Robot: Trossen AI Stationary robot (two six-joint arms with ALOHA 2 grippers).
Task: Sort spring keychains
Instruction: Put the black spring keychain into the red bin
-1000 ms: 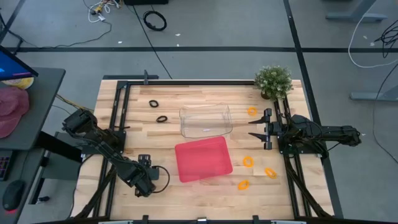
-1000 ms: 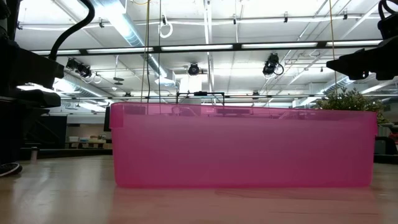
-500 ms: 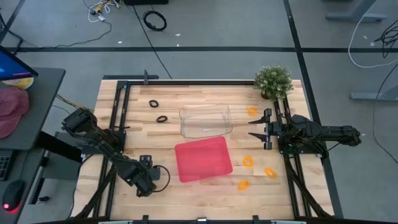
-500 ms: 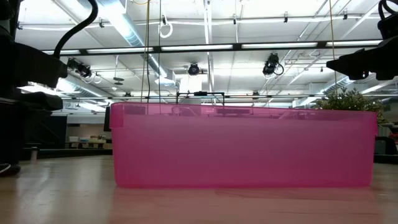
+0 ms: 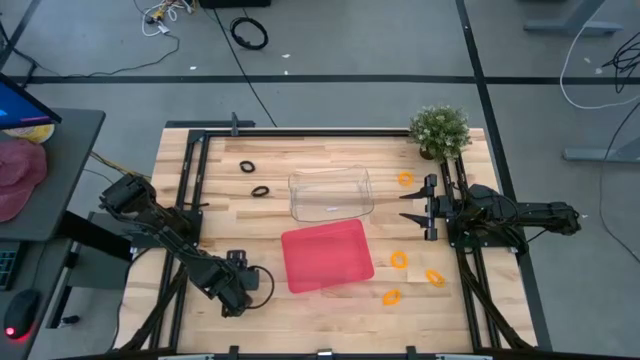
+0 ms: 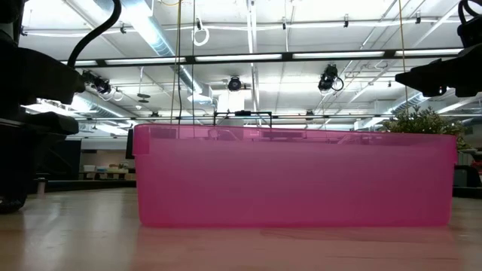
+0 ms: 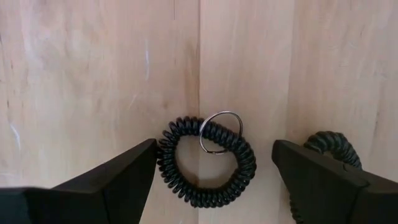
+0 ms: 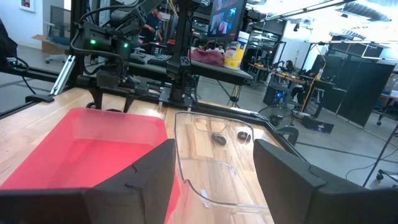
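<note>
My left gripper (image 5: 235,287) hangs open over the table's near left part, pointing down. In the left wrist view its fingers (image 7: 214,149) stand on either side of a black spring keychain (image 7: 206,163) that lies flat on the wood with its metal ring (image 7: 221,132); they do not touch it. A second black keychain (image 7: 333,146) lies just beyond one finger. Two more black keychains (image 5: 247,166) (image 5: 261,190) lie at the far left. Several orange keychains (image 5: 399,259) (image 5: 404,179) lie on the right. My right gripper (image 5: 425,207) waits open at the right edge.
A red tray (image 5: 327,256) sits at the table's middle near side, with a clear tray (image 5: 330,193) behind it. A potted plant (image 5: 440,130) stands at the far right corner. The red tray's wall (image 6: 294,177) fills the low view.
</note>
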